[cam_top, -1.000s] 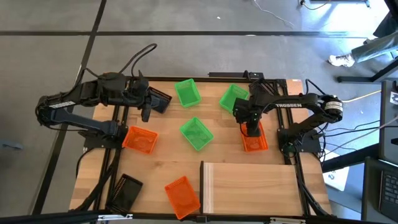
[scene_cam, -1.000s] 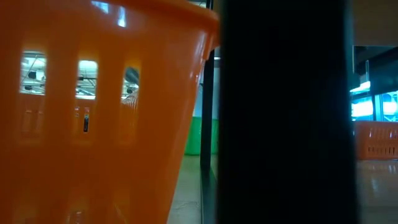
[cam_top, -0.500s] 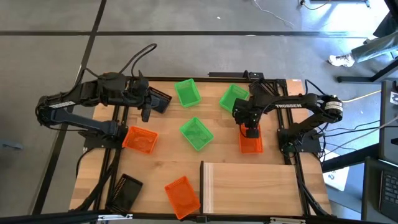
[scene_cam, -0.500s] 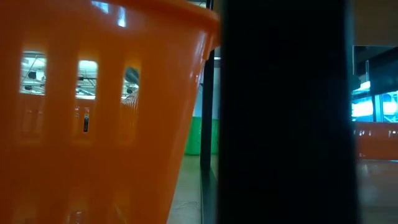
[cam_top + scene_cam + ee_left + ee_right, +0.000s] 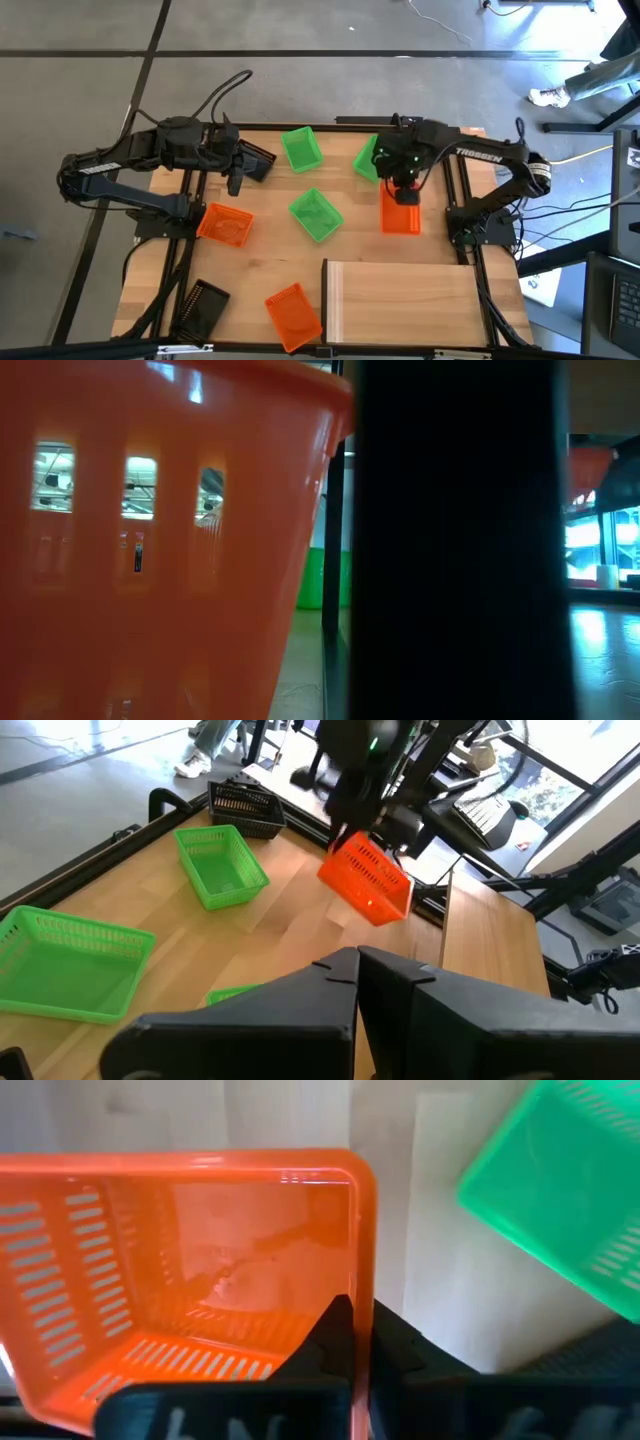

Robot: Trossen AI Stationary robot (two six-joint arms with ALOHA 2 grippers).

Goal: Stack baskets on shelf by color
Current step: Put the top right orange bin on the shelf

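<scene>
**Orange basket gripped at its rim, shelf not yet loaded**

Overhead, the right gripper [image 5: 402, 186] is seen pinching the far rim of an orange basket [image 5: 400, 213], which sits near the table's right side, just beside a green basket [image 5: 368, 157]. The shelf [image 5: 400, 300] — a pale board at the near right — is bare. The left gripper [image 5: 236, 172] is parked over the far left of the table, fingers shut on nothing. Two more green baskets [image 5: 301, 148] [image 5: 316, 215], two further orange ones [image 5: 225, 224] [image 5: 293, 312] and two black ones [image 5: 203, 308] are scattered about.

In the low view, little is shown but another orange basket's wall [image 5: 150, 540] close up and a dark upright.

From the left wrist, the held basket [image 5: 367, 883] is seen lifted clear of the wood and tilted, hanging from one wall.

From the right wrist, the fingers [image 5: 340, 1335] are shown clamped on the basket's thin rim [image 5: 362, 1230].

Judged from this, a one-wall grip lets the basket swing — a slow, level carry is advised. Open wood lies between basket and shelf; the shelf's raised edge should be cleared before lowering.
</scene>
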